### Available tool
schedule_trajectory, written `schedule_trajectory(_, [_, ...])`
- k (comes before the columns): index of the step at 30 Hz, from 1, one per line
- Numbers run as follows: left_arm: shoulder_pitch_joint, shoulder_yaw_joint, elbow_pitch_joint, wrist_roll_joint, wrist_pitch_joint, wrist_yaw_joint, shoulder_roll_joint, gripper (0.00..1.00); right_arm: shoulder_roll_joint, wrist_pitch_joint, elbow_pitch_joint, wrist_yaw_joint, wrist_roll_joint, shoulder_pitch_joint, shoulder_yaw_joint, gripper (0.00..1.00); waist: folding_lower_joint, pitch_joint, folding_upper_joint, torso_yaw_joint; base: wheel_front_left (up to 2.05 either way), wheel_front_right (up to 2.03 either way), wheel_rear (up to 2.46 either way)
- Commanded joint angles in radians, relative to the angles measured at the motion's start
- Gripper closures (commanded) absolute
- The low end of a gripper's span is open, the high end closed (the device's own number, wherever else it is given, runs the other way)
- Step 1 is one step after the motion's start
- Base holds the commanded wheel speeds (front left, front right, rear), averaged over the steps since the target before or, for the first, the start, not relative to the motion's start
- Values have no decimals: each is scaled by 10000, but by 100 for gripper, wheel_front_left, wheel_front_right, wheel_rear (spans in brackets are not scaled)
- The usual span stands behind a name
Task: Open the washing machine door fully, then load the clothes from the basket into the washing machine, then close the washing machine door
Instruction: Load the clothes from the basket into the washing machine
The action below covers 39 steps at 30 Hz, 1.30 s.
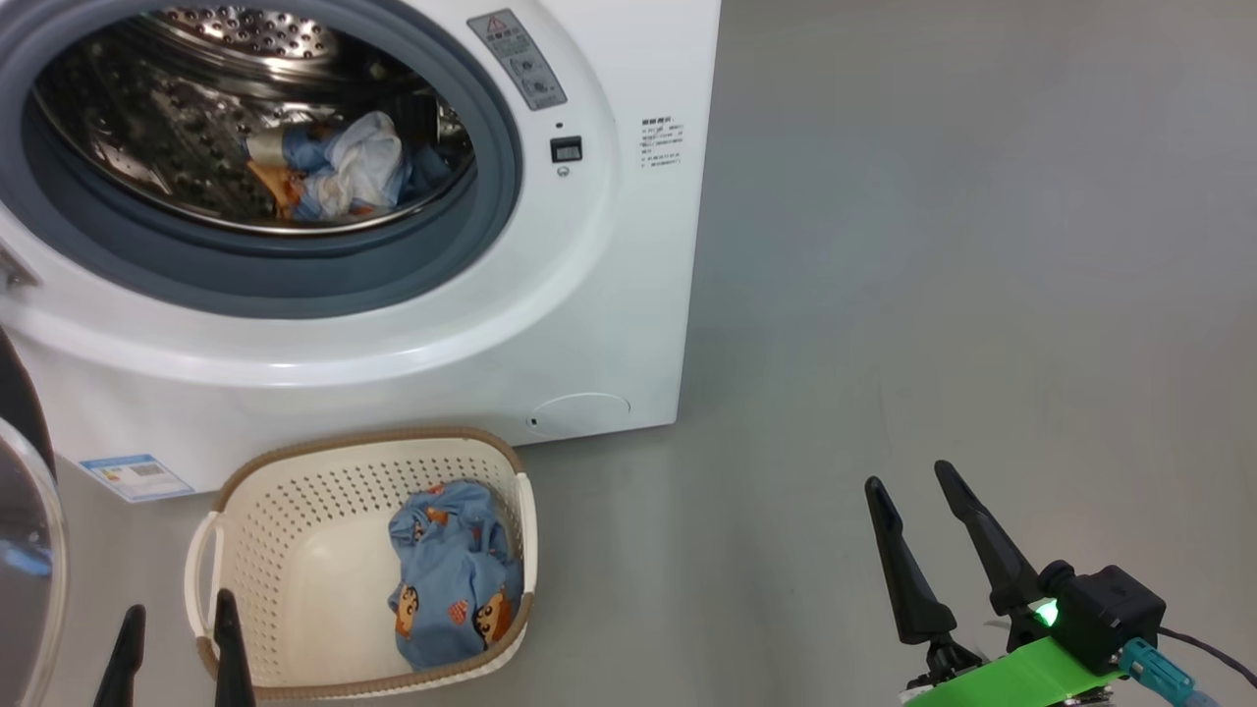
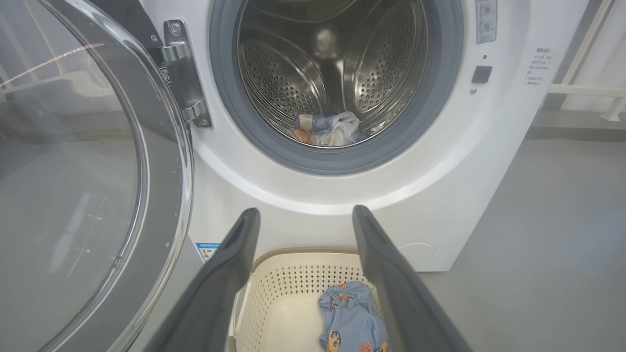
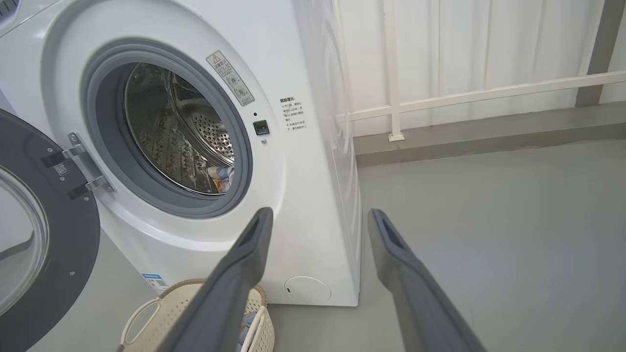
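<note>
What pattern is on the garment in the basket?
Light blue fabric garment, cartoon faces and orange shapes; head view.

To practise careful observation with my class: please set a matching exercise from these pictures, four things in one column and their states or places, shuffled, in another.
Things:
1. washing machine door
2. basket
3. left gripper
4. drum

States:
a. jaws apart, gripping nothing
b. swung wide open
c. on the floor, holding one blue garment
d. contains crumpled clothes

Pairs: 1-b, 2-c, 3-a, 4-d.
</note>
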Motion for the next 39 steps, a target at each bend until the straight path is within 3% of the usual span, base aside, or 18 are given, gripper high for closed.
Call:
schedule_trajectory(1, [-594,364,-93,59,-20,-34,157,0,17,-48,-307,14,-139,-112,250,0,0,180,-1,-18,0,0,0])
schedule_trajectory(17, [-3652,495,1122,-512,323,-497,631,0,17,-48,-640,14,-133,-826,356,0,0,2075,-1,-361,0,0,0])
schedule_trajectory(29, [-6701,258,3681,-789,553,-1299,1209,0,17,-48,-1032,14,-83,-1717,483,0,0,4461,-1,-649,0,0,0])
schedule_trajectory(33, [-7360,118,4483,-817,589,-1412,1177,0,17,-48,-1120,14,-85,-1933,468,0,0,5035,-1,-731,0,0,0])
schedule_trajectory(39, [-8592,-212,6517,-958,666,-1995,1149,0,17,-48,-1333,14,-102,-2219,397,0,0,5965,-1,-807,0,0,0])
